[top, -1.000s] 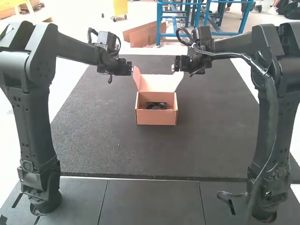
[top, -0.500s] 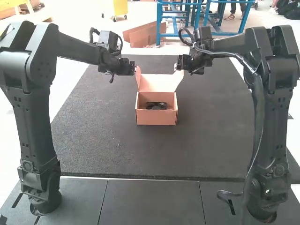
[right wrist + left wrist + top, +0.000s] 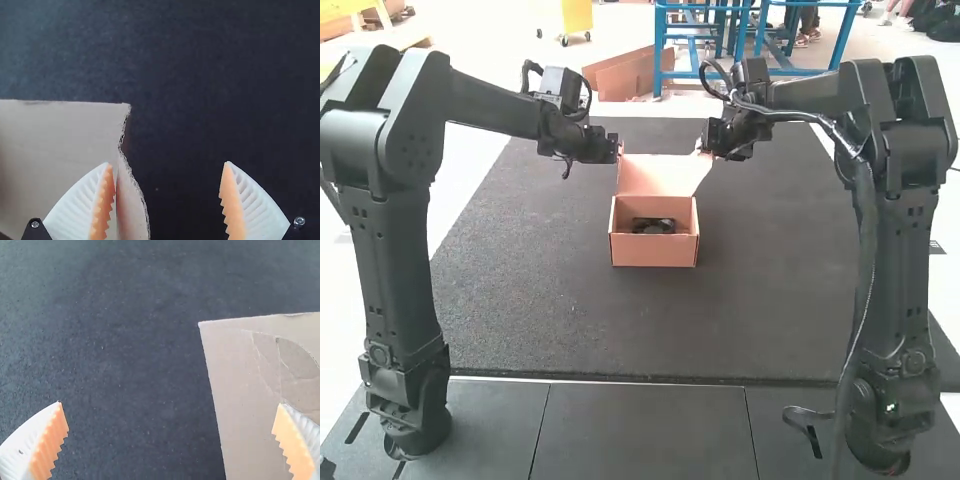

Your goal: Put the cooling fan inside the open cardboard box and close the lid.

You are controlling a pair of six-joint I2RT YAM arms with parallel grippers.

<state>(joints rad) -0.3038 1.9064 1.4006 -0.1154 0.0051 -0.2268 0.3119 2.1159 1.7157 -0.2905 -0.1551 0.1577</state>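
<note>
A small cardboard box [image 3: 655, 245] stands open in the middle of the black mat, and the dark cooling fan [image 3: 653, 226] lies inside it. Its lid [image 3: 660, 176] stands upright behind the opening. At the lid's upper left corner is my left gripper [image 3: 613, 150], open; the left wrist view has the lid [image 3: 260, 390] reaching in beside one pad [image 3: 290, 440]. At the upper right corner is my right gripper [image 3: 708, 142], half open and closing, and the lid's torn edge [image 3: 131, 185] runs just beside one finger [image 3: 100, 202].
The black mat [image 3: 520, 280] covers the table around the box, with free room in front and to both sides. Flat cardboard pieces [image 3: 625, 72] and a blue metal frame [image 3: 720, 40] stand beyond the mat's far edge.
My left gripper has moved right, up to the lid's upper left corner. The right gripper has shifted slightly at the upper right corner. The box and fan have stayed in place.
</note>
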